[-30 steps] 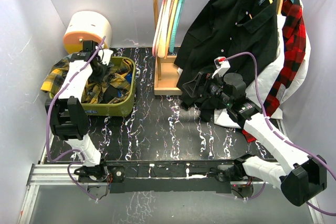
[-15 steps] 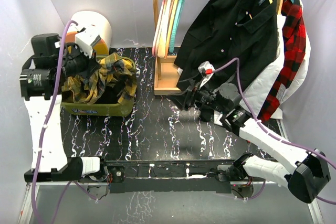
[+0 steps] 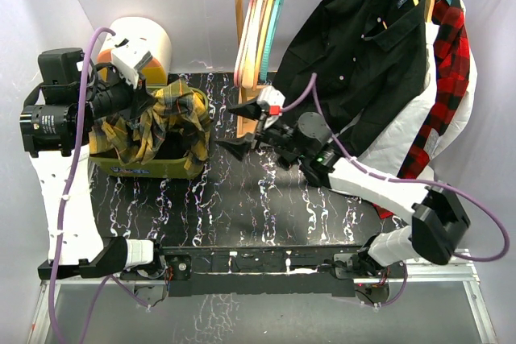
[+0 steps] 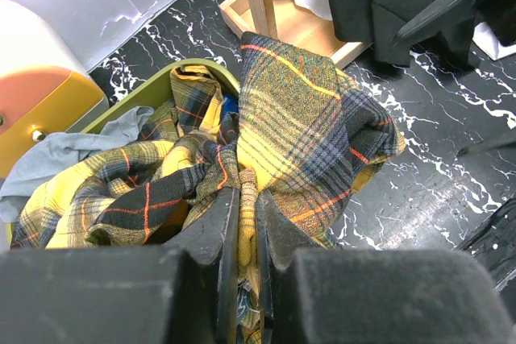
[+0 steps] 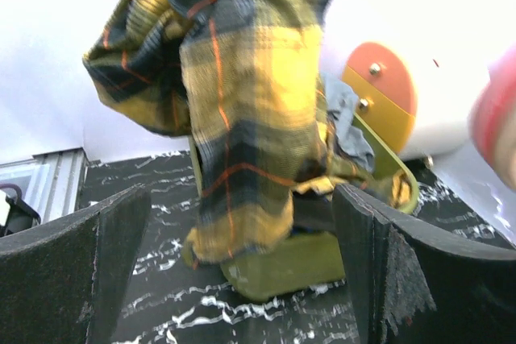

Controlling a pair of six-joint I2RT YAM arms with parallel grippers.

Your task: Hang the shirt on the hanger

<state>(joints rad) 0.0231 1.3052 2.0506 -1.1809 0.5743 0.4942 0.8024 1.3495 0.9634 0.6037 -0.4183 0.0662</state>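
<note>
The yellow-and-black plaid shirt (image 3: 165, 122) hangs bunched from my left gripper (image 3: 147, 102), partly lifted out of the olive bin (image 3: 173, 168). In the left wrist view the jaws are shut on a fold of the shirt (image 4: 306, 126), and my left gripper (image 4: 246, 215) sits above the bin. My right gripper (image 3: 242, 126) is open and empty, pointing left towards the shirt (image 5: 234, 94) from mid-table; its fingers (image 5: 387, 279) frame the hanging cloth in the right wrist view. The teal hanger (image 3: 274, 18) hangs on the wooden rail among the other hangers.
The wooden rack (image 3: 256, 114) stands at the back centre, with pink and cream hangers (image 3: 251, 22). A black shirt (image 3: 363, 46) and a red plaid shirt (image 3: 447, 62) hang at right. An orange-and-cream round container (image 3: 149, 38) stands behind the bin. Grey cloth (image 4: 56, 155) lies in the bin.
My left arm rose with the shirt, pulling it up from the bin. My right arm swung left from the black shirt to mid-table, with its gripper open towards the shirt.
</note>
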